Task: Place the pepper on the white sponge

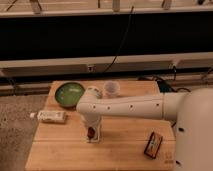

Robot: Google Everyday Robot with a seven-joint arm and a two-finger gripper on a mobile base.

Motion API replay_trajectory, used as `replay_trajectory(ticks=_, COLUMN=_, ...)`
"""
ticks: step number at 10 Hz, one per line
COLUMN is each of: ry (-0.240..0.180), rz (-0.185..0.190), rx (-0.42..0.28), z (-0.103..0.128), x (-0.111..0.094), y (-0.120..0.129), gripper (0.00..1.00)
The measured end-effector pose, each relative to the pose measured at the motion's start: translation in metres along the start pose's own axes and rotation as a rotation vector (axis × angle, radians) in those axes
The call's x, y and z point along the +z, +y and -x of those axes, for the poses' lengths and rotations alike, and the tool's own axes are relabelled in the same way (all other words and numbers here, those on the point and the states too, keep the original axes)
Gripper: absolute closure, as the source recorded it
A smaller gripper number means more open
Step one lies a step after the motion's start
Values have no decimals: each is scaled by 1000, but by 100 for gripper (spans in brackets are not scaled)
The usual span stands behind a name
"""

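Note:
My gripper [91, 131] points straight down over the left middle of the wooden table [120, 150], at the end of the white arm that reaches in from the right. It is opening around the small dark red pepper [90, 133], which is between its fingers close to the table top. The white sponge [97, 134] shows as an off-white block right beside and under the pepper, mostly hidden by the gripper. I cannot tell whether the pepper touches the sponge.
A green bowl [69, 93] stands at the back left and a pale cup [111, 89] at the back middle. A white tube-like package [51, 116] lies at the left edge. A black-and-orange packet [153, 143] lies at the front right.

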Motion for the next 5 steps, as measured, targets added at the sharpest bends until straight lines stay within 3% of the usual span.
replay_trajectory(ticks=1, ry=-1, rz=3, rx=1, z=1, x=0, y=2, gripper=25)
replay_trajectory(ticks=3, ry=2, rz=8, rx=11, z=2, x=-2, y=5, gripper=47)
replay_trajectory(ticks=5, ry=4, rz=3, rx=16, z=-2, x=-2, y=4, gripper=61)
